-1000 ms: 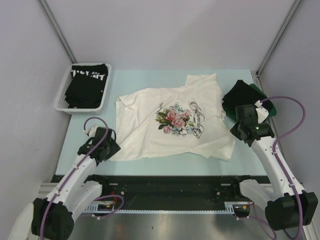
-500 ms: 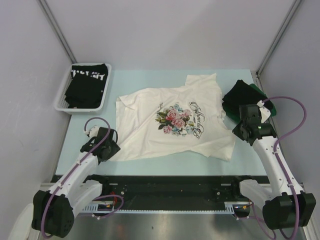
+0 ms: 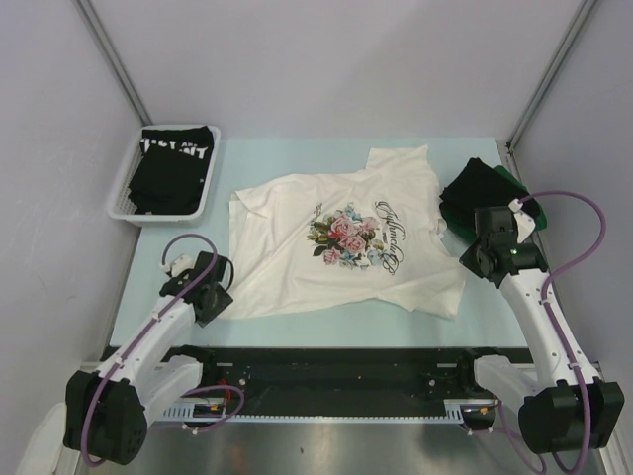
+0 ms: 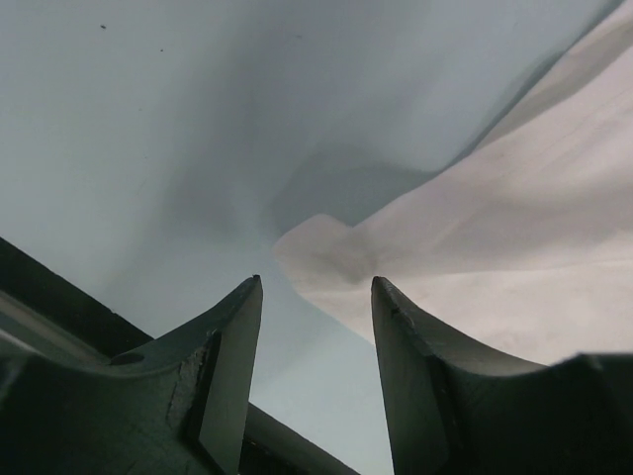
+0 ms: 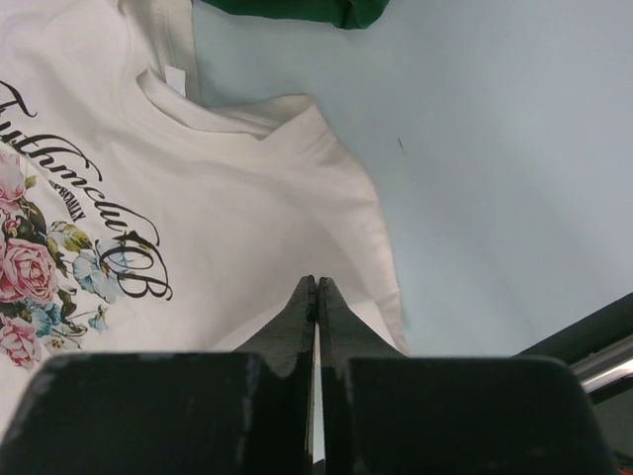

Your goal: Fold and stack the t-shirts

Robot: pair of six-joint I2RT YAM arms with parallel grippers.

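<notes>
Left gripper [image 4: 316, 289] is seen with jaws parted and empty, just beside the near-left corner of the white floral tee [image 3: 346, 247]. A black lettered tee [image 3: 176, 158] is held in the white basket [image 3: 117, 206] at rear left. The floral tee is spread mid-table [image 3: 297, 153]. A black tee [image 3: 473, 188] and a green tee [image 5: 287, 8] are piled at the right. Right gripper [image 5: 316, 285] is clamped shut on nothing, over the floral tee's right edge.
</notes>
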